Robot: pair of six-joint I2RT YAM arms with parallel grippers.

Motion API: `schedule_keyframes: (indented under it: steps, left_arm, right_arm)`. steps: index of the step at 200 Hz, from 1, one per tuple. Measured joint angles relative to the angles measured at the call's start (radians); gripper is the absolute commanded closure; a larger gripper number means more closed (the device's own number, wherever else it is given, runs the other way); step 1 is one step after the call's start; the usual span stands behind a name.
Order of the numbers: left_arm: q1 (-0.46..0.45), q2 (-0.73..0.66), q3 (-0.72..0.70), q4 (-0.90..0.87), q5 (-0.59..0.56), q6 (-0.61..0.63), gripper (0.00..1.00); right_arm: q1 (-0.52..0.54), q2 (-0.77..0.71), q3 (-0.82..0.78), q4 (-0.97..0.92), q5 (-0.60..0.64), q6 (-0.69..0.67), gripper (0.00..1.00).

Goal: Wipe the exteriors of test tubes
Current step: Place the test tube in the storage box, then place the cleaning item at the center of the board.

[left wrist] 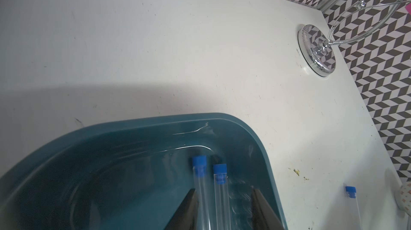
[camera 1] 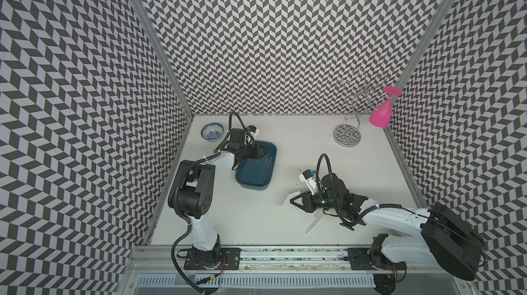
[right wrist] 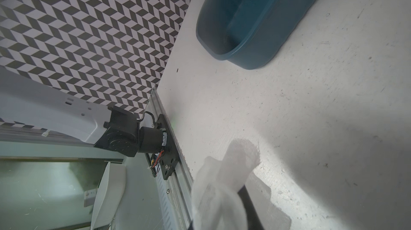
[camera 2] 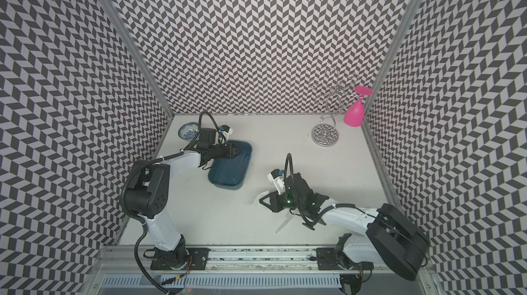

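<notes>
Two clear test tubes with blue caps lie side by side in the teal tray. My left gripper hangs over them, open. Its fingers stand on either side of the pair. A third test tube lies on the table, partly under my right arm. My right gripper is shut on a white translucent wipe, low over the table.
A blue-patterned bowl sits at the back left. A chrome wire rack with a pink glass hanging on it stands at the back right. Patterned walls close three sides, and a metal rail runs along the front.
</notes>
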Motion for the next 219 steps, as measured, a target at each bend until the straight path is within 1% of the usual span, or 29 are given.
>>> schedule_keyframes:
  steps: [30,62,80,88,109,122,149,171,193,219]
  left_arm:
    - [0.000,-0.064,-0.016,-0.019,-0.020,0.008,0.53]
    - [0.001,-0.230,-0.085,-0.014,-0.019,0.010,0.51]
    - [0.001,-0.335,-0.141,-0.010,-0.011,0.008,0.50]
    - [0.001,-0.377,-0.166,-0.005,-0.007,0.005,0.49]
    - [0.001,-0.483,-0.237,0.003,0.011,-0.007,0.49]
    - [0.001,-0.542,-0.280,0.010,0.024,-0.023,0.48]
    - [0.001,-0.639,-0.351,0.026,0.045,-0.055,0.46]
    - [0.001,-0.686,-0.385,0.042,0.060,-0.075,0.45]
    - [0.001,-0.698,-0.401,0.048,0.079,-0.087,0.45]
    - [0.001,-0.699,-0.405,0.047,0.097,-0.092,0.45]
  right_arm:
    - [-0.006,0.126,0.107,-0.019,0.014,-0.005,0.82]
    - [-0.035,0.251,0.239,-0.021,0.040,-0.010,0.82]
    - [-0.063,0.309,0.290,-0.026,0.072,-0.011,0.78]
    - [-0.075,0.338,0.309,-0.036,0.092,-0.011,0.74]
    - [-0.106,0.414,0.351,-0.093,0.140,-0.014,0.53]
    - [-0.117,0.443,0.372,-0.152,0.169,-0.028,0.46]
    - [-0.126,0.447,0.420,-0.280,0.251,-0.056,0.38]
    - [-0.126,0.430,0.478,-0.372,0.319,-0.083,0.31]
    - [-0.126,0.372,0.511,-0.464,0.394,-0.107,0.29]
    - [-0.127,0.257,0.513,-0.562,0.477,-0.125,0.29]
